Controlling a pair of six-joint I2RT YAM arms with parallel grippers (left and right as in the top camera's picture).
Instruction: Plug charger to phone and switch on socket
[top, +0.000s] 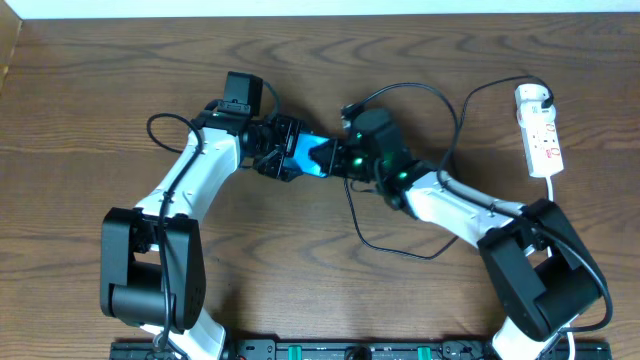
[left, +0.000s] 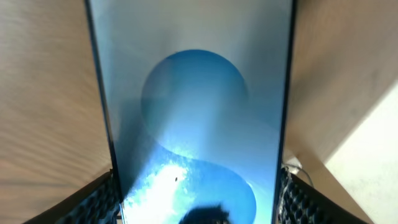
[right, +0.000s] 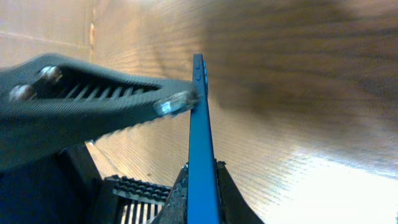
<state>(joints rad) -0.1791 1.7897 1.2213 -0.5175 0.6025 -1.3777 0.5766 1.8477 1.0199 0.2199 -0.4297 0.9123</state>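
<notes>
Two grippers meet mid-bench, toward the far edge: handover step, phone passing from left to right.
Left gripper (top: 288, 155) is clamped across the phone (top: 312, 157), a finger on each long edge, screen lit and held off the bench. Right gripper (top: 350, 158) looks pinched tight on the phone's end: its thin blue edge pokes out past the fingertips. On the right wrist view a fingertip sits against the phone. My read: the next move needs the left gripper to open and let go, with the right holding the phone. Socket (top: 541, 135) lies near the far right corner, well apart, switch untouched.
</notes>
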